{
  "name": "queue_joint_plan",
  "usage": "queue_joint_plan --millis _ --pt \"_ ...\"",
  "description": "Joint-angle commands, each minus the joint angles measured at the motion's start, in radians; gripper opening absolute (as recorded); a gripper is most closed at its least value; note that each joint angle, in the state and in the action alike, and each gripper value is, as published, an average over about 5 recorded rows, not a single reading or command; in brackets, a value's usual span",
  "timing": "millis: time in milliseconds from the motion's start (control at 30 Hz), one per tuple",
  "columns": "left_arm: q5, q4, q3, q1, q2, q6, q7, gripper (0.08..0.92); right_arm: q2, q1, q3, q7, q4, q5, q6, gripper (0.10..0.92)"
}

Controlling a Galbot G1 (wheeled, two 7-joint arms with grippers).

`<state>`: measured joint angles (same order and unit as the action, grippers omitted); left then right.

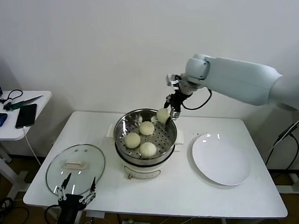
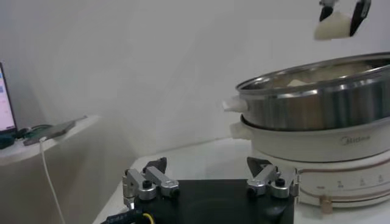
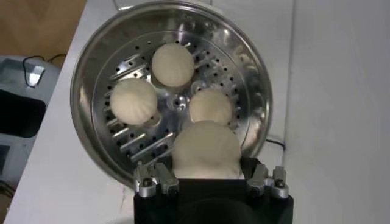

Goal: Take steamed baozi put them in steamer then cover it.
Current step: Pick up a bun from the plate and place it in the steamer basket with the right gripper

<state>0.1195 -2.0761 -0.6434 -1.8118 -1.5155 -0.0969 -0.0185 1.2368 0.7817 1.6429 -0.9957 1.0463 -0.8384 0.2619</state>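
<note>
In the head view, the right gripper (image 1: 170, 114) is seen closed on the fourth baozi (image 1: 163, 114), which is held above the far right rim of the steamer (image 1: 145, 137); three baozi already lie on the perforated tray below and to the gripper's near left. The right arm is stretched in from the right, with its wrist bent so that the gripper points steeply down. The white plate (image 1: 221, 159) lies bare on the bench (image 1: 186, 188), to the near right of this gripper. The cover (image 1: 76, 162) rests flat on the bench, just beyond the left gripper (image 1: 77, 189), which is held raised at the bench's near edge with its fingers spread wide. In the left wrist view, the left gripper (image 2: 208, 176) is shown open and empty, with the steamer (image 2: 317, 109) beside it and the held baozi (image 2: 334, 25) high above the pot's rim. In the right wrist view, the baozi (image 3: 206, 150) is gripped between the fingers (image 3: 156, 181), directly over the rim-side part of the tray, next to a seated bun. For a clean placement, the bun should probably be carried further inward over a free patch of the tray, lowered until nearly touching, and only then released, so that neither the rim nor the neighbours are struck.
</note>
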Motion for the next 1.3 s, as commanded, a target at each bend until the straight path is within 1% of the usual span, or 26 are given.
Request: queue_joint_plan --millis 33,333,700,800,967,1133,1300 --pt "-0.007 -0.002 -0.009 -0.003 0.003 -0.001 -0.002 0.823 0.083 -0.08 0.047 0.035 0.005 0.051 0.024 0.712" --pt "-0.008 0.006 -0.014 0.006 0.006 0.001 -0.006 0.823 0.066 -0.151 0.027 0.052 -0.014 0.124 0.031 0.72" --pt "-0.007 0.014 -0.015 0.021 0.009 0.007 -0.01 0.823 0.064 -0.176 -0.016 0.066 -0.031 0.127 0.037 0.731" --pt "-0.005 0.013 -0.014 0.025 0.01 0.009 -0.01 0.823 0.061 -0.172 -0.025 0.063 -0.031 0.127 0.043 0.749" --pt "-0.004 0.011 -0.015 0.029 0.011 0.011 -0.01 0.823 0.046 -0.151 -0.032 0.035 -0.015 0.14 0.042 0.814" --pt "-0.003 0.009 -0.016 0.032 0.012 0.015 -0.008 0.823 0.017 -0.119 -0.072 0.0 -0.012 0.133 0.032 0.822" --pt "0.001 0.011 -0.014 0.03 0.012 0.017 -0.004 0.823 -0.05 -0.071 -0.104 -0.026 0.011 0.082 -0.012 0.823"
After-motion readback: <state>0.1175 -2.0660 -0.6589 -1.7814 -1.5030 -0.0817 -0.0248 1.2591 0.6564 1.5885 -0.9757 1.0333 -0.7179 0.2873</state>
